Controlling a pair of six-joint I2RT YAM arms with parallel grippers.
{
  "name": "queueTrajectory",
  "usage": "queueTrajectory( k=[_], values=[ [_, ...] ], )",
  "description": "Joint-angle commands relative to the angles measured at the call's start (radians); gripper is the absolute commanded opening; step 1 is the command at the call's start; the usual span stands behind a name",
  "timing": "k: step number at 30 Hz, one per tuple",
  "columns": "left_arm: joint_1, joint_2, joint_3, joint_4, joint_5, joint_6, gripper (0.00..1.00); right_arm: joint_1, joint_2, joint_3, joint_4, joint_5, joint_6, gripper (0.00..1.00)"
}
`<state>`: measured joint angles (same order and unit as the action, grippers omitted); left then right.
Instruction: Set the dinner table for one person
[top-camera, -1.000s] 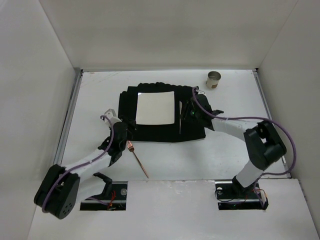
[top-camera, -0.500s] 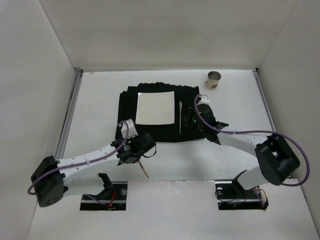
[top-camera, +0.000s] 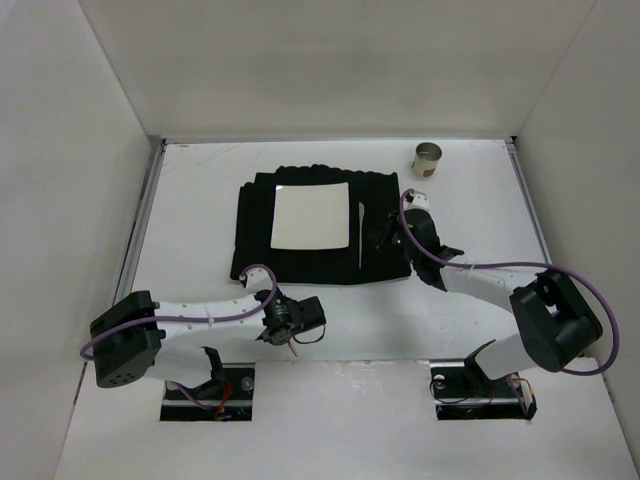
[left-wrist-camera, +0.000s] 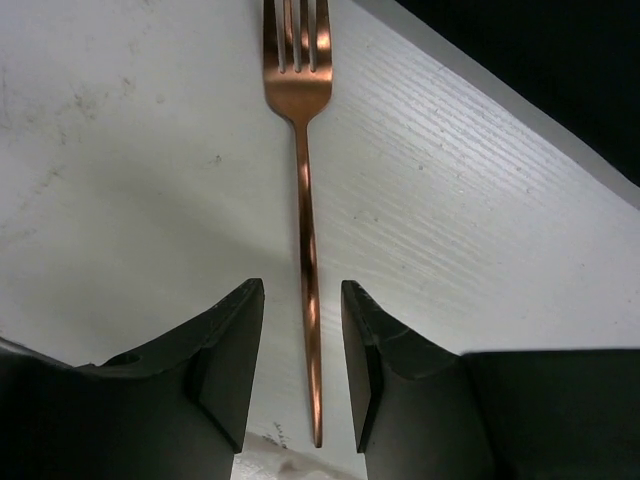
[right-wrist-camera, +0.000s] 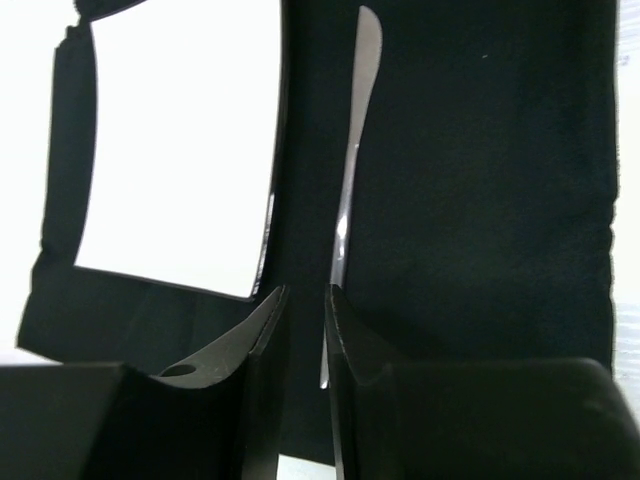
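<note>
The left gripper (left-wrist-camera: 302, 290), jaws released, straddles a slim copper fork (left-wrist-camera: 305, 200) lying on the matte-white dinner table (top-camera: 200, 200) near its front edge. The right gripper (right-wrist-camera: 306, 295), jaws narrowly parted, hovers over a silver knife (right-wrist-camera: 352, 150) on the black cloth mat (right-wrist-camera: 480, 200).

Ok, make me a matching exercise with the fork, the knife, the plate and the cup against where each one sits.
Things:
1 fork
2 knife
3 plate
4 cup

Places:
A on the black mat, just right of the plate
B on the bare table, far side, toward the right
C in the middle of the black mat
D on the bare table, near its front edge

Pairs: 1-D, 2-A, 3-C, 4-B
</note>
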<state>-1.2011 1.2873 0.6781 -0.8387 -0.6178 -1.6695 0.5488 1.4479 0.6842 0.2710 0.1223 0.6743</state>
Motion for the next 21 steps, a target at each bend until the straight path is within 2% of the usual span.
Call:
queueTrajectory(
  k=[1,6,11,17,21],
  values=[
    [-0.001,0.004,-0.026,0.045,0.023,-0.056,0.35,-0.003,-0.044,-0.008,0.091,-0.036,0.014,0.27],
    [0.008,0.023,-0.049,0.105,0.039,-0.047,0.34,0.001,-0.044,-0.002,0.094,-0.055,0.008,0.29],
    [0.013,0.032,-0.069,0.107,0.055,-0.050,0.29,0.000,-0.055,-0.006,0.091,-0.052,0.005,0.29],
    [0.033,0.033,-0.092,0.110,0.062,-0.039,0.17,-0.023,-0.078,-0.018,0.086,-0.044,0.004,0.29],
    [0.038,0.024,-0.100,0.096,0.050,-0.018,0.05,-0.034,-0.083,-0.023,0.085,-0.041,0.004,0.30]
  ],
)
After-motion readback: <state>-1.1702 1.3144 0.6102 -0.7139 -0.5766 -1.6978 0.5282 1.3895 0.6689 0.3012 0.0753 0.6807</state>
